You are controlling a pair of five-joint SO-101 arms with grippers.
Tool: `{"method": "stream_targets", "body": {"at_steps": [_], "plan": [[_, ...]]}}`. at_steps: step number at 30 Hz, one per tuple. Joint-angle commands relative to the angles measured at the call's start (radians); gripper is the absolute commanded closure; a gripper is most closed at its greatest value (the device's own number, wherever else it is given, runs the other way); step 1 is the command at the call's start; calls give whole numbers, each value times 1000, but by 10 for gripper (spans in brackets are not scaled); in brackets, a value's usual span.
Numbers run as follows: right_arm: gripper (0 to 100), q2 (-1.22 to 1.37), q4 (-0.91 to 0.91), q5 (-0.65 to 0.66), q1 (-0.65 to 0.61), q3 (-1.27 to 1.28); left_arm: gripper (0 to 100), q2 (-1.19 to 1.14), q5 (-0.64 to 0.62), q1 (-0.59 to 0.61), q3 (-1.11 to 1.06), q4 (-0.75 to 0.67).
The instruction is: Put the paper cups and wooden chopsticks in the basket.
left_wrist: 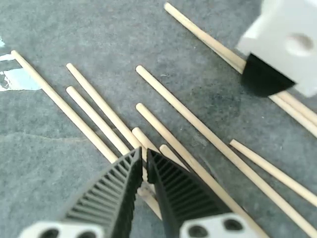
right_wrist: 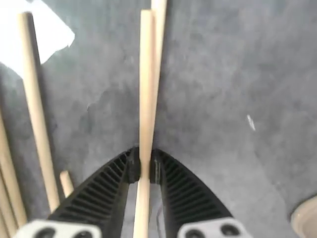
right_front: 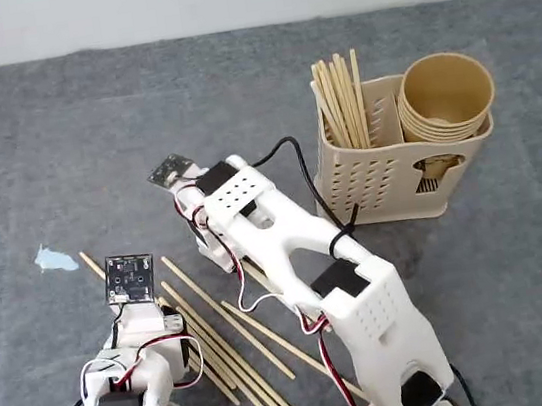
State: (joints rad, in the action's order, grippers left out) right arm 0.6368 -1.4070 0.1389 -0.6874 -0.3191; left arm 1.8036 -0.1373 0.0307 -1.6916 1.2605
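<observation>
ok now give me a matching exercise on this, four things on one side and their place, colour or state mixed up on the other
Things
1. paper cups
2. loose chopsticks
3. right gripper
4. small scrap

Descriptions
A. shut on a chopstick
B. light blue
C. stacked in the basket
D. scattered flat on the table

Pairs: 1-C, 2-D, 3-A, 4-B
</observation>
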Motion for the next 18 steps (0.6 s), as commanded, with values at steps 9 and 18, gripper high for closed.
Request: {"method": "stream_targets", "body": {"at_steps": [9,18], "plan": [[990,-163,-156,-12,13,-14,986,17,-11,0,8,3],[990,-469,-278,-12,35,-14,986,17,-11,0,8,3]]}}
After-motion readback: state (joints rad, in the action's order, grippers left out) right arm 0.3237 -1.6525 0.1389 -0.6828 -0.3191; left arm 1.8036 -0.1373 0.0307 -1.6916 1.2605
